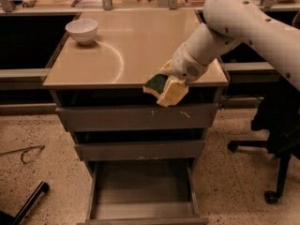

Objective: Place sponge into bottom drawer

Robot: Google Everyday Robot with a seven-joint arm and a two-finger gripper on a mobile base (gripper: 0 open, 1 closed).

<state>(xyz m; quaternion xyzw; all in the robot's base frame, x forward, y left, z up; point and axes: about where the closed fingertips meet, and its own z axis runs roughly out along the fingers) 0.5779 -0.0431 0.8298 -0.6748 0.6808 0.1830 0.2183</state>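
Camera view: the gripper (165, 81) hangs at the front edge of the cabinet top (136, 46), jaws clamped on the sponge (172, 93), which tilts out past that edge. Well below, the bottom drawer (143, 189) stands pulled out, open room above it; the frame cuts off its front lip. The sponge mostly hides the fingers.

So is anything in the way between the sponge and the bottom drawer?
Nothing visible. The gripper holds the sponge at the table's front edge; the bottom drawer is pulled out below, its floor bare. The two upper drawers sit further back.
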